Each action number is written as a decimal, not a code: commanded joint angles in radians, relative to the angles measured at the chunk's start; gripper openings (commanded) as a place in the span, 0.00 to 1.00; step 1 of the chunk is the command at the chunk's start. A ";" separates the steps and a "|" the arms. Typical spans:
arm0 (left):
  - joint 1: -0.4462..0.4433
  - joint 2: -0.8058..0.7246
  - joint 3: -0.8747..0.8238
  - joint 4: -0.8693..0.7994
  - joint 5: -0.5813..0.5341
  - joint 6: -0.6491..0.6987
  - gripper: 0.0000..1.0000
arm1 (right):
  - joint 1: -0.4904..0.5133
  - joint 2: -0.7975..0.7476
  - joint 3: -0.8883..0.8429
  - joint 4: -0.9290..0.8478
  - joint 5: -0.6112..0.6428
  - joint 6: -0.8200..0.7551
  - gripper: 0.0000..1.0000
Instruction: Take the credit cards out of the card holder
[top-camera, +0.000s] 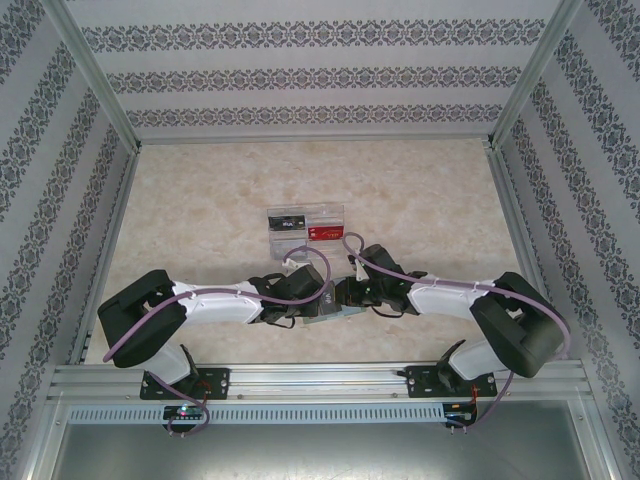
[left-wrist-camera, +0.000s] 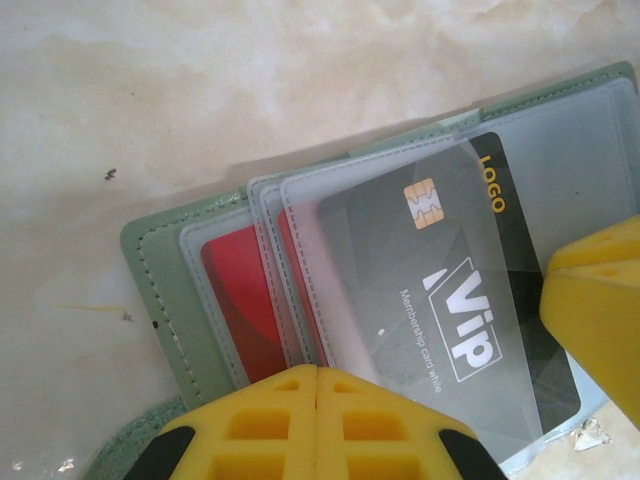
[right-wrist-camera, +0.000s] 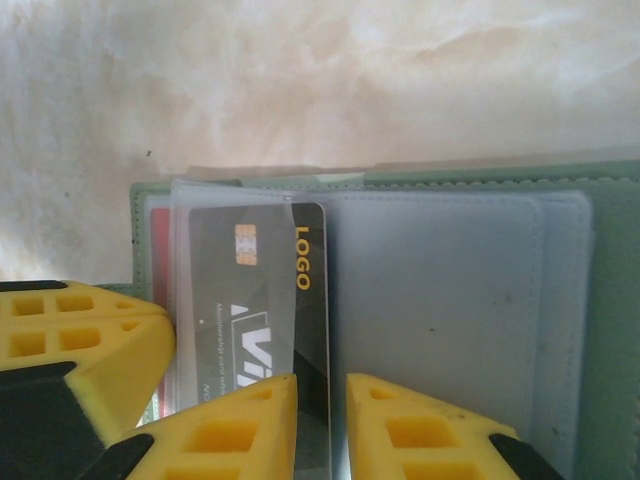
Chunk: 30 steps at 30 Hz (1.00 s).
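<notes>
The card holder lies open on the table, grey-green with clear sleeves inside, and its pale inner flap is spread to the right. Red credit cards sit in the left sleeves. A black VIP card sticks partly out of the top sleeve. My left gripper is shut, its yellow tips together at the sleeves' near edge; whether they pinch a sleeve is unclear. My right gripper stands slightly open, straddling the exposed edge of the black card. Both grippers meet over the holder.
A clear plastic divided tray stands just beyond the grippers with a dark card and a red card in it. The marbled tabletop extends on all sides. Patterned walls and metal rails enclose the workspace.
</notes>
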 joint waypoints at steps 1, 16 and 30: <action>0.011 0.040 -0.010 -0.080 0.005 0.008 0.05 | -0.009 0.029 0.008 0.031 -0.022 -0.012 0.22; 0.011 0.042 -0.016 -0.084 -0.002 0.004 0.00 | -0.035 0.024 -0.030 0.036 -0.017 0.007 0.01; 0.012 0.039 -0.019 -0.100 -0.012 0.003 0.00 | -0.085 -0.042 -0.075 0.011 -0.017 -0.001 0.00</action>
